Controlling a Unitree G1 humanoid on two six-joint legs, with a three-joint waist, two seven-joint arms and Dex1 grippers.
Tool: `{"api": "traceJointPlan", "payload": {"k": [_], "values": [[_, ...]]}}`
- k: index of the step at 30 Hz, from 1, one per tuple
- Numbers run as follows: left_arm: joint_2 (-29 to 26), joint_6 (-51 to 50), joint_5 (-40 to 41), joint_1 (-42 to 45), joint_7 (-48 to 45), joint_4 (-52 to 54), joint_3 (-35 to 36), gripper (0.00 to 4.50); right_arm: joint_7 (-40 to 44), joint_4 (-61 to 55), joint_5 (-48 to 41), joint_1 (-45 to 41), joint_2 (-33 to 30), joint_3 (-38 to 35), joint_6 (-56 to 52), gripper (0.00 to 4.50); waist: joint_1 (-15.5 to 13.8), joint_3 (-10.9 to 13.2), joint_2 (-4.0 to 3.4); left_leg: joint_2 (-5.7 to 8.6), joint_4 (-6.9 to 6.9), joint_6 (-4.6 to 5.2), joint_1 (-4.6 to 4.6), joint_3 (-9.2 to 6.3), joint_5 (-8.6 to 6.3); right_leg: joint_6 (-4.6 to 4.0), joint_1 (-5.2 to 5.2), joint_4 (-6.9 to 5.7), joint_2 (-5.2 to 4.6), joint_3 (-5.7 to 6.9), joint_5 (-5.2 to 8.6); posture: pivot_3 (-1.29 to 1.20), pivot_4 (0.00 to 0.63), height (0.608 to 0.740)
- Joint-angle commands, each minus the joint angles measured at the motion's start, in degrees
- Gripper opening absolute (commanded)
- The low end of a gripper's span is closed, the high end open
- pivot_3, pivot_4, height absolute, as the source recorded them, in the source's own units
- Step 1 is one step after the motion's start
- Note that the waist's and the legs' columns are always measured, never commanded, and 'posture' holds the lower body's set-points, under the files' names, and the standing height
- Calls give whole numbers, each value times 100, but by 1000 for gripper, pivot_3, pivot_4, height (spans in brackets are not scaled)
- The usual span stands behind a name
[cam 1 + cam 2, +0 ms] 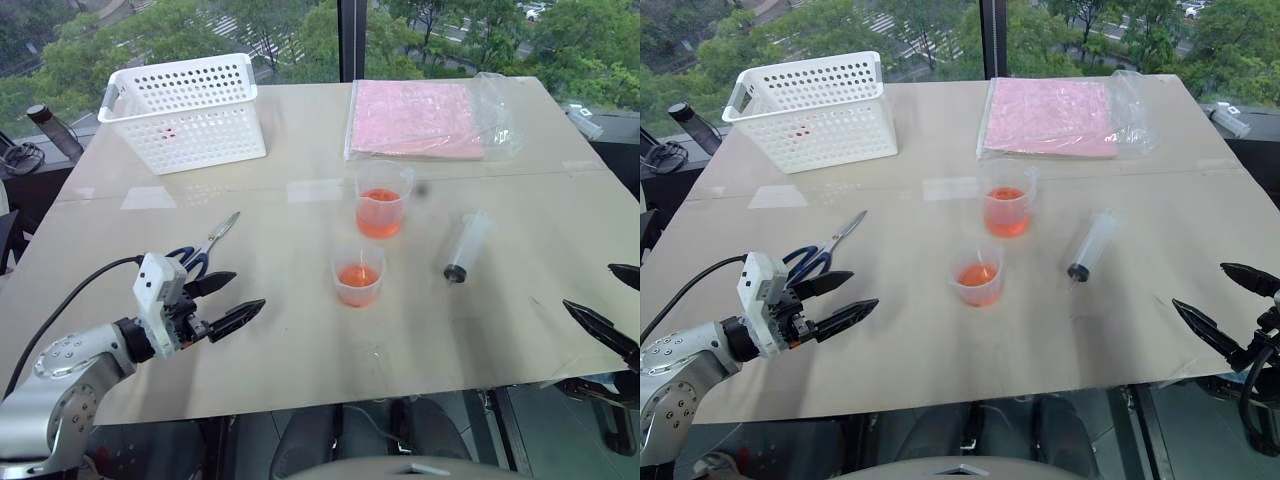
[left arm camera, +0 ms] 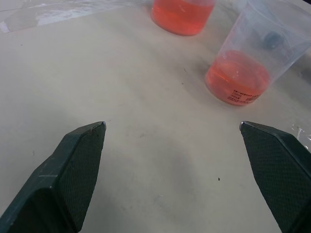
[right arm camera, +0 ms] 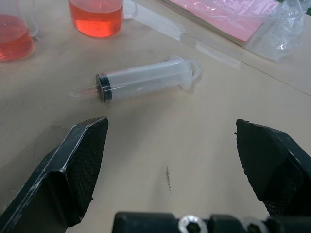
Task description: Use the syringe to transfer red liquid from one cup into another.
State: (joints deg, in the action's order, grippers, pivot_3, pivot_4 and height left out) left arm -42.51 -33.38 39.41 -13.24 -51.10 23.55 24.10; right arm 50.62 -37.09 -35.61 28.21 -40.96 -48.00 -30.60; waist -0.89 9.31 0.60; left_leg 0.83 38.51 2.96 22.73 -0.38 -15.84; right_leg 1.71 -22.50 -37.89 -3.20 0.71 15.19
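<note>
The syringe [image 1: 467,246] lay flat on the desk [image 1: 300,340], right of the beaker [image 1: 381,200] and smaller cup [image 1: 358,275], both holding red liquid [image 1: 379,212]. The left tool [image 1: 226,303] and right tool [image 1: 612,300] hovered wide apart, empty.

A pale wooden table [image 1: 300,340] carries a white basket [image 1: 190,110], a pink packet in clear plastic [image 1: 420,118], blue-handled scissors [image 1: 205,248], the taller beaker [image 1: 382,200], the smaller cup [image 1: 358,275] and the syringe [image 1: 467,246] lying flat.
</note>
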Motion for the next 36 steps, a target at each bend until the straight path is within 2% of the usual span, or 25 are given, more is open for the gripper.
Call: {"api": "traceJointPlan", "payload": {"k": [1, 4, 6, 8, 10, 13, 16, 20, 24, 29, 34, 36], "values": [[-101, -35, 299, 245, 20, 386, 129, 4500, -638, -294, -245, -428, -67, 240, -396, 4471, 0, 0, 0, 0, 0, 0, 0, 0, 0, 0, 0, 0, 0, 0, 0, 0, 150, 740], [-223, -452, 1084, 880, 157, 798, 165, 4500, -1861, -874, -956, -1358, -378, 891, -1726, 4471, 19, 2, 1, -1, 7, -2, 2, -1, 2, -4, -4, -5, 0, 0, -2, 0, 150, 740], [-354, -505, 1192, 1052, 66, 900, 172, 4500, -2587, -986, -1478, -1899, -736, 1037, -2886, 4471, 19, -4, -13, 0, 11, -4, 4, 0, 4, -9, -6, -5, 0, -1, -6, 0, 150, 740], [-502, -520, 1309, 1172, -31, 975, 160, 4500, -3274, -755, -2536, -2553, -825, 1239, -3548, 4471, 19, -5, -13, 2, 2, -5, 4, 6, 4, -9, -8, -1, 0, -1, -7, 0, 150, 740], [-623, -545, 1442, 1330, -99, 996, 130, 4500, -3917, -390, -3101, -3332, -758, 1665, -4141, 4471, 13, -3, -11, 3, -3, -9, 4, 5, 6, -4, -9, 0, 3, 0, -9, 0, 150, 740], [-836, -400, 1351, 1483, -419, 1148, -56, 4500, -5724, 880, -3152, -5021, 624, 2064, -5945, 4471, 71, -6, 20, 2, -17, -32, 9, 6, 20, 7, -18, 4, 12, 1, -15, 0, 150, 740], [-894, -337, 1331, 1528, -500, 1284, -152, 4500, -7658, 1935, -3398, -5932, 1769, 1819, -6190, 4471, 124, -3, 14, 7, -17, -36, 11, 13, 23, 6, -20, 1, 10, -6, -17, 0, 150, 740], [-838, -302, 1359, 1574, -400, 1388, -164, 4500, -10012, 3474, -4356, -6727, 2214, 1762, -6190, 4471, 107, 6, 0, 14, -16, -37, 26, 16, 24, 8, -34, 1, 8, -4, -17, 0, 150, 740], [-868, -375, 1584, 1633, -277, 1553, -112, 4500, -11541, 4531, -4479, -7473, 2613, 1236, -6048, 4471, 171, 7, -2, 16, -20, -37, 32, 21, 25, 10, -43, 1, 10, -6, -17, 0, 150, 740], [-942, -454, 1720, 1576, -163, 1685, -52, 4500, -12181, 5344, -4406, -7959, 2572, 1280, -6190, 4471, 194, 8, -5, 13, -21, -37, 29, 27, 25, 10, -45, -6, 18, -10, -17, 0, 150, 740], [-958, -498, 1810, 1526, -22, 1827, -84, 4500, -11801, 5996, -4101, -8157, 2240, 1700, -6190, 4471, 203, 8, -5, 12, -20, -34, 27, 33, 24, 11, -45, -6, 20, -16, -18, 0, 150, 740], [-964, -473, 1779, 1467, -17, 1843, -84, 4500, -11393, 6222, -3947, -8281, 2122, 1926, -6190, 3965, 202, 7, -4, 12, -19, -34, 27, 34, 24, 12, -44, -6, 23, -17, -18, 0, 150, 740]]}}
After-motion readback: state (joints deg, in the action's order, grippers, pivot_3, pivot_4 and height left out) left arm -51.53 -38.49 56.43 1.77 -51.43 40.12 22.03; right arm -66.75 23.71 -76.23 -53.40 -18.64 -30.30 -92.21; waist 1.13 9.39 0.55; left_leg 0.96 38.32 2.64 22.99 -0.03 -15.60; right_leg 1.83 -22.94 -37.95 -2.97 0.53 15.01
